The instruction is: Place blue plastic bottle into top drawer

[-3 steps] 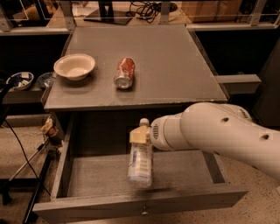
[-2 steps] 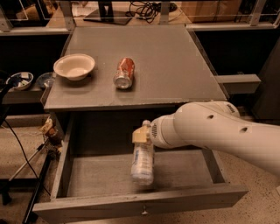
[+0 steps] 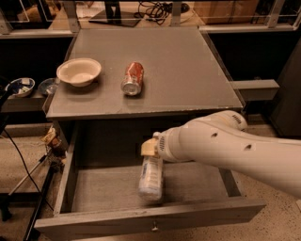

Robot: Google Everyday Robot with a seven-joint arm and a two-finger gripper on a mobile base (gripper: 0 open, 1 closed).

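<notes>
No text legible anywhere, tool (image 3: 149, 148) over top drawer (image 3: 141, 222)

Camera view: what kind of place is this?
Probably a lab or workshop: a grey cabinet with its top drawer open, and cables behind. The gripper is above the drawer, at the bottle.

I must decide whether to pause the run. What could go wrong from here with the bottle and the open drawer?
The small clear plastic bottle with blue-printed label is low inside the open grey wooden top drawer, held in the gripper; being round, it might roll about once released. The white arm sits close to the front edge of the grey tabletop, so lifting straight up might bump it.
</notes>
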